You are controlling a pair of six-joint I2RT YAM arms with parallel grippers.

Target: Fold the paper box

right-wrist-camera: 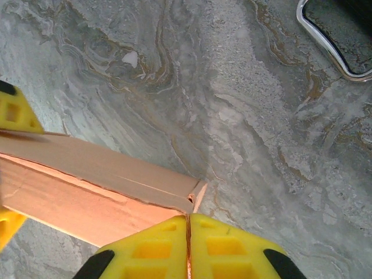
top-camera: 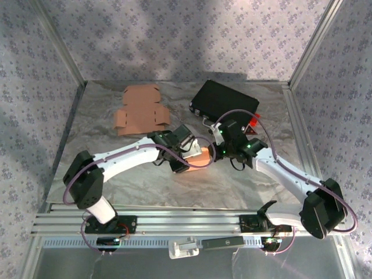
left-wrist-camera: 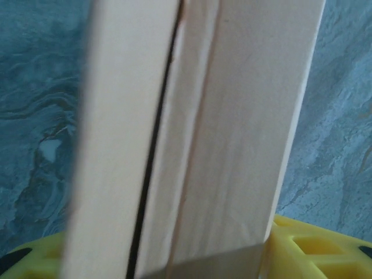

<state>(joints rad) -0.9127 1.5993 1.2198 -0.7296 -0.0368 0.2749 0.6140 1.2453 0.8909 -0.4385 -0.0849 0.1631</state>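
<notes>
Box (top-camera: 200, 158) at mid-desk; right tool (right-wrist-camera: 188, 220) pinched tight on its thin flap, left tool (top-camera: 183, 156) straddles the body, grip unclear; best to crease slowly along the score, left side bracing.

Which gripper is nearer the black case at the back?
Right. The right gripper sits just in front of the black case; the left gripper is farther left.
</notes>
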